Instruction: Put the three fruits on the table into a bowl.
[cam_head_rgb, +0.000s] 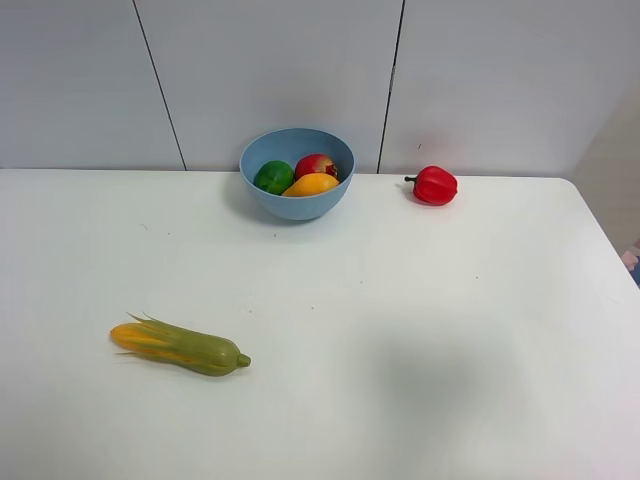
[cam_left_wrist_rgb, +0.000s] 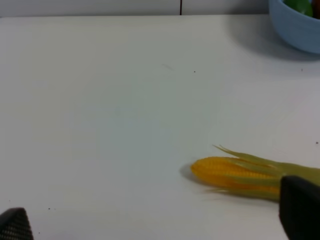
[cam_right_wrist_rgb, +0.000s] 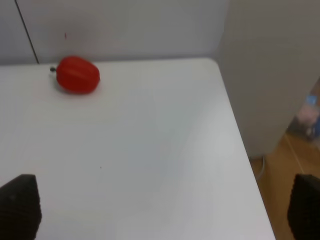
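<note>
- The pomegranate (cam_head_rgb: 318, 164), lime (cam_head_rgb: 272, 177) and mango (cam_head_rgb: 312, 185) all sit in the bowl (cam_head_rgb: 297, 205); the job looks finished.
- Both the left gripper (cam_left_wrist_rgb: 155, 220) and the right gripper (cam_right_wrist_rgb: 162, 205) are spread wide and seemingly empty, though only the fingertips show.

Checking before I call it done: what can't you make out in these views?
- Fruits' undersides: hidden by the bowl wall, high view.
- Corn: far end behind a fingertip, left wrist view.
- Bowl: cut by the frame edge, left wrist view.
- Both grippers: outside the high view.
</note>
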